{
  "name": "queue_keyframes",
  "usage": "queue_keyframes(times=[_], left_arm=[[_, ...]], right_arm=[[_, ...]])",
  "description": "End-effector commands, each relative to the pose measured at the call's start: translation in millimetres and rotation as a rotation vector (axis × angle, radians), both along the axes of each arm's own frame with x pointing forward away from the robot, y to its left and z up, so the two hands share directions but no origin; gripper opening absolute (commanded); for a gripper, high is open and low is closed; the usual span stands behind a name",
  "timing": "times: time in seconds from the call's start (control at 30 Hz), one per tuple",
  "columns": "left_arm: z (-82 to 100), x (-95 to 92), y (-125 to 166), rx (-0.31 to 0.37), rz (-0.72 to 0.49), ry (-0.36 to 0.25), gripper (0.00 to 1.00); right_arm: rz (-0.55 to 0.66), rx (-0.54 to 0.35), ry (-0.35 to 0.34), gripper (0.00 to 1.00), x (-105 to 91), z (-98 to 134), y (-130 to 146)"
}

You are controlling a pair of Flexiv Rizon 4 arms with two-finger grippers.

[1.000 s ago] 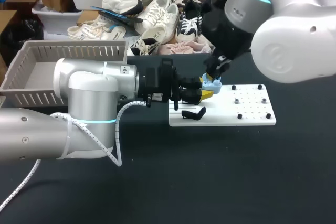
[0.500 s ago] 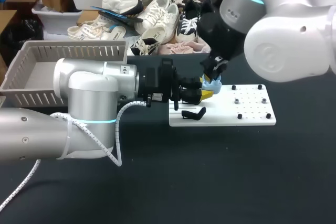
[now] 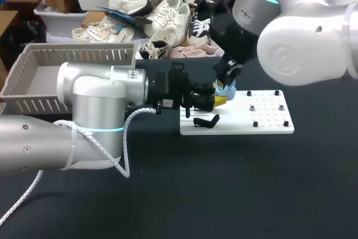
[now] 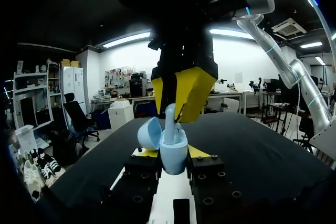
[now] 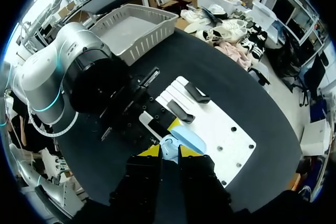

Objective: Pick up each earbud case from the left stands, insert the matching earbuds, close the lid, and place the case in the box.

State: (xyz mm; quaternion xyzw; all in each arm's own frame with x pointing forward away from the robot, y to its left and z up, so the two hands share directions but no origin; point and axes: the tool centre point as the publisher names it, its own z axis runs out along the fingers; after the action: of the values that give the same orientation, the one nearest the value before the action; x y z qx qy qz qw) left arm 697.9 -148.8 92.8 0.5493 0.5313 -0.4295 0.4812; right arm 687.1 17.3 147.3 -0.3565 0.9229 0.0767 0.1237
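A light blue earbud case [image 3: 225, 89] with its lid [image 4: 148, 132] swung open is held over the left part of the white board [image 3: 263, 118]. My left gripper [image 3: 219, 100] comes in level from the left and is shut on the case body [image 4: 173, 157]. My right gripper [image 3: 228, 76] hangs straight above it, shut on a light blue earbud [image 4: 170, 121] whose lower end is down in the open case. In the right wrist view the earbud [image 5: 168, 145] sits between the yellow tips of the right gripper [image 5: 169, 151], just left of the lid [image 5: 190, 140].
Black stands [image 3: 206, 121] lie on the board in front of the case, seen as two in the right wrist view [image 5: 181, 111]. Small pegs [image 3: 253, 106] dot the board's right half. A grey slatted basket [image 3: 67, 76] stands at the back left, behind my left arm.
My right arm has shifted slightly to the left, bringing the earbud a little closer onto the case. The left arm and the case have stayed put.
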Motion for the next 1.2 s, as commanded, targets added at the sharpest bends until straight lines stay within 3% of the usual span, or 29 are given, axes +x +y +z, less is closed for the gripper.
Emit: queue_keyframes(times=[0.03, 1.2], left_arm=[[-1.0, 0.1, -0.2, -0.003, 0.001, -0.002, 0.00], [-1.0, 0.1, -0.2, -0.003, 0.001, -0.002, 0.00]], right_arm=[[0.003, -0.002, 0.005, 0.00, 1.0, -0.4, 1.7], [-0.016, -0.001, -0.002, 0.00, 3.7, 3.5, -1.3]])
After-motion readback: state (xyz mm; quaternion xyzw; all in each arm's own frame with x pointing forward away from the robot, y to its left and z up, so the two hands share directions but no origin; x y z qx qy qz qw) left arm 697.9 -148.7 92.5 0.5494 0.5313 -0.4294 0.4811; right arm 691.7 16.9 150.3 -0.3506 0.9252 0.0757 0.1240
